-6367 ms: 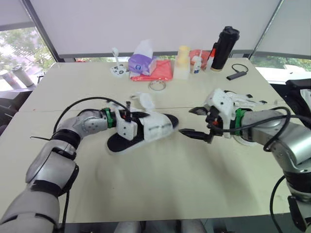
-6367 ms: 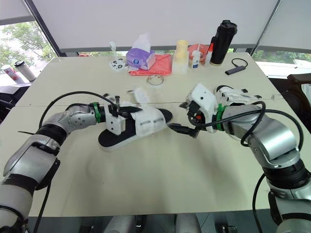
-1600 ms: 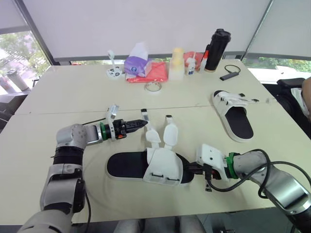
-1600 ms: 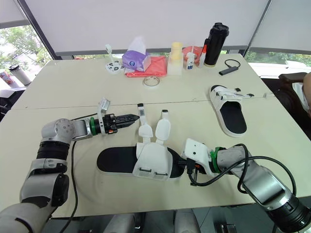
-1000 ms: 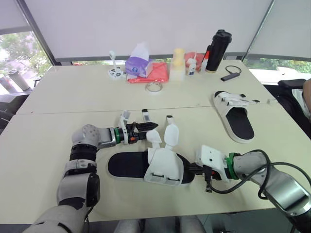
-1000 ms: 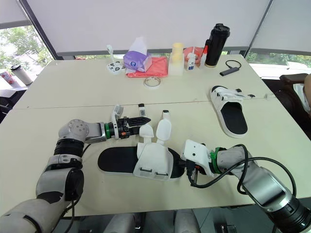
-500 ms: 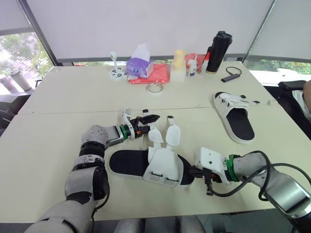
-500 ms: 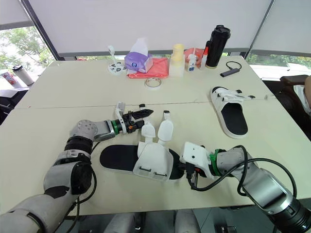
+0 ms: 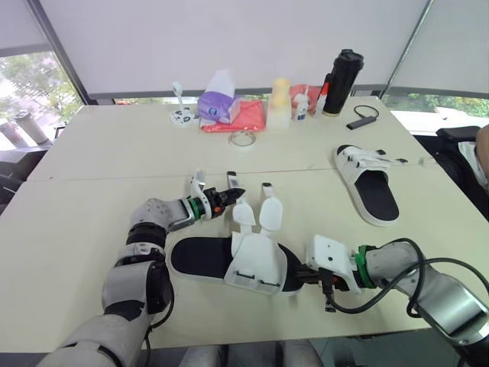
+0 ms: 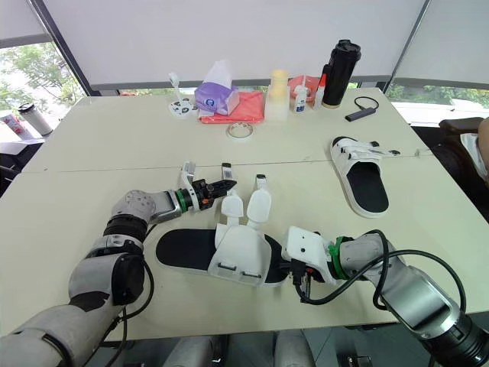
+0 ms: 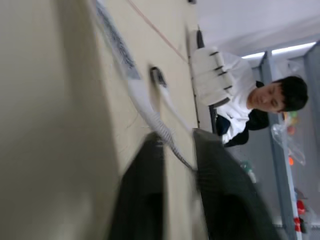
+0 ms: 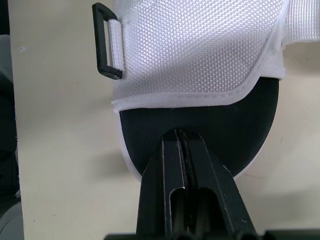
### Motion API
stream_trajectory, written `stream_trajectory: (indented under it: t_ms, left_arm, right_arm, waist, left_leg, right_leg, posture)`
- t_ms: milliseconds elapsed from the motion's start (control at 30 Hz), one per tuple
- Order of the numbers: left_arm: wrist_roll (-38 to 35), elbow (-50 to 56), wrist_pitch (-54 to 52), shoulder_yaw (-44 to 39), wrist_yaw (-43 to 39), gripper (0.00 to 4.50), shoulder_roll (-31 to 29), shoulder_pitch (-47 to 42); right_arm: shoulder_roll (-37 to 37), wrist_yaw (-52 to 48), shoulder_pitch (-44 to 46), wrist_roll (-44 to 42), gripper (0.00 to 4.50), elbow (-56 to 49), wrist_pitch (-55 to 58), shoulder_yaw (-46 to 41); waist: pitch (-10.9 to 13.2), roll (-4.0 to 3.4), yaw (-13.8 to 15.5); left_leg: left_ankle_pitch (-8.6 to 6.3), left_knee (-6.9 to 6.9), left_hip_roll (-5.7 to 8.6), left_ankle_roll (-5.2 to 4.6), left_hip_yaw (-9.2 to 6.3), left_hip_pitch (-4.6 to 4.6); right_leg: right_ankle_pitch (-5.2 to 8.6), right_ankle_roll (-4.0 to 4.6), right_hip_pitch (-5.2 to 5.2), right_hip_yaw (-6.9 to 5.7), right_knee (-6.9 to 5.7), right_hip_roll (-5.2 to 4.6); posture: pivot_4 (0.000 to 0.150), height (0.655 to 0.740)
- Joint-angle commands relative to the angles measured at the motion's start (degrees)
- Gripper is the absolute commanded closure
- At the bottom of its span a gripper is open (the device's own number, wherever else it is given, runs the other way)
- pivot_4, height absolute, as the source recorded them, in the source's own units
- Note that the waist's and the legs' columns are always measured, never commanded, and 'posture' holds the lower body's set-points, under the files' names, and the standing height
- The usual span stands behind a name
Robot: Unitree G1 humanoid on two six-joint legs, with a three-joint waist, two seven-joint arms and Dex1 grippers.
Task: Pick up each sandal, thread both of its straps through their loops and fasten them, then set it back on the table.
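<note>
Near sandal (image 9: 256,264) lies flat on table (image 9: 84,229), sole down, centre front, heel end twd robot's left, toe end twd its right. Both straps undone and flipped open to the sandal's far side: strap 1 (image 9: 243,215) on the heel side, strap 2 (image 9: 270,214) just beside it on the toe side, neither thru a loop. A black loop (image 12: 98,40) sits empty on the near side of the white upper.

L gripper (image 9: 228,194) is on the far side of the sandal, low over the table, right at the thin end of strap 1. In the L wrist view the strap runs in btwn the jaws, but can't tell if they pinch it or just bracket it.

R gripper (image 12: 179,134) is at the sandal's toe end, jaws pressed together w/ nothing btwn them, tips touching the black sole edge just under the upper's hem.

Second sandal (image 9: 374,187) lies well apart, to the far right of the near one, sole down, straps done up.

Well beyond the sandal, along the far table edge: black bottle (image 9: 337,73), purple tissue pack (image 9: 216,103), red cloth (image 9: 248,113), tape ring (image 9: 244,138).
</note>
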State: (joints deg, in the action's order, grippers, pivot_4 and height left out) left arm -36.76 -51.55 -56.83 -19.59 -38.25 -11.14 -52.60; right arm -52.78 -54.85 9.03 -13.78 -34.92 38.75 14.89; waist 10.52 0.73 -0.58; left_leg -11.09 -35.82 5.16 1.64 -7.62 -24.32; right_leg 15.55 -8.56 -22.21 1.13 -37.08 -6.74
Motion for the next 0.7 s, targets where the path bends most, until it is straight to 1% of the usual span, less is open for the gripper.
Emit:
stream_trajectory:
  t_ms: [33,167,233,300,367,433,567,600,700]
  left_arm:
    - [2.33,-1.11,0.57,1.43,0.08,4.44,-0.35,1.40]
    - [2.94,0.44,0.63,2.41,-1.18,4.44,-0.57,1.77]
    - [3.21,4.08,0.50,4.35,-4.26,4.44,-1.36,2.65]
    - [2.95,9.95,0.64,7.05,-8.93,4.44,-2.71,4.19]
    - [3.56,17.51,3.30,11.22,-14.43,4.44,-4.62,6.87]
    - [3.76,22.85,6.04,13.14,-17.61,4.44,-6.07,8.64]
    - [4.38,29.34,12.84,14.30,-20.63,4.44,-7.35,10.67]
    - [5.70,30.91,16.81,14.98,-21.16,4.44,-7.51,11.40]
    - [7.58,36.66,23.48,17.23,-23.91,4.44,-8.62,13.40]
  right_arm:
    - [0.45,-0.30,0.06,0.69,4.50,-0.18,-0.18,2.10]
    - [0.40,0.07,-0.09,2.62,4.50,1.29,-1.15,3.55]
    - [0.94,0.42,-0.05,3.43,4.50,2.37,-1.32,4.04]
    - [1.36,0.63,0.08,3.93,4.50,3.32,-1.56,4.32]
    - [1.32,0.44,0.11,4.26,4.50,3.74,-2.04,4.48]
    - [1.36,0.25,0.21,4.22,4.50,4.07,-2.29,4.45]
    - [1.38,-0.17,0.61,4.51,4.50,5.06,-3.02,4.67]
    - [1.37,-0.29,0.71,4.59,4.50,5.33,-3.23,4.73]
    - [1.38,-0.56,1.01,4.80,4.50,5.94,-3.72,4.81]
  waist:
    - [-0.01,0.01,-0.08]
    - [-0.13,0.02,-0.13]
    - [-0.18,0.06,-0.23]
    - [-0.23,0.17,-0.52]
    - [-0.22,0.18,-0.65]
    - [-0.20,0.21,-0.49]
    - [-0.21,0.26,-0.26]
    - [-0.22,0.26,-0.28]
    - [-0.23,0.27,-0.35]
  left_leg:
    - [-0.05,0.00,0.00,0.08,0.00,0.04]
    - [-0.07,-0.01,-0.01,0.11,0.00,0.04]
    - [-0.07,0.02,-0.02,0.12,0.00,0.04]
    - [-0.07,0.10,-0.03,0.12,0.02,0.04]
    - [-0.06,0.19,-0.07,0.11,0.05,0.04]
    - [-0.01,0.30,-0.11,0.09,0.07,0.03]
    - [-0.01,0.39,-0.13,0.20,0.06,0.03]
    - [-0.02,0.39,-0.13,0.20,0.06,0.03]
    - [-0.02,0.53,-0.15,0.20,0.07,0.10]
  right_leg:
    - [0.00,0.00,0.03,0.00,0.00,0.00]
    - [0.01,0.00,0.03,0.00,0.02,0.00]
    - [0.01,0.01,0.02,0.00,0.02,0.01]
    - [0.01,0.01,-0.03,0.01,0.03,0.01]
    - [-0.01,0.04,-0.14,0.02,0.04,0.01]
    - [-0.02,0.09,-0.22,0.04,0.07,0.02]
    - [0.03,0.34,-0.24,0.03,0.13,0.02]
    - [0.03,0.37,-0.22,0.04,0.16,0.01]
    - [-0.05,0.55,-0.19,0.04,0.42,-0.02]
  posture:
    - [0.150,0.7400]
    - [0.150,0.7400]
    - [0.150,0.7400]
    - [0.150,0.7400]
    - [0.150,0.7400]
    - [0.150,0.7400]
    - [0.150,0.7400]
    - [0.150,0.7400]
    - [0.150,0.7400]
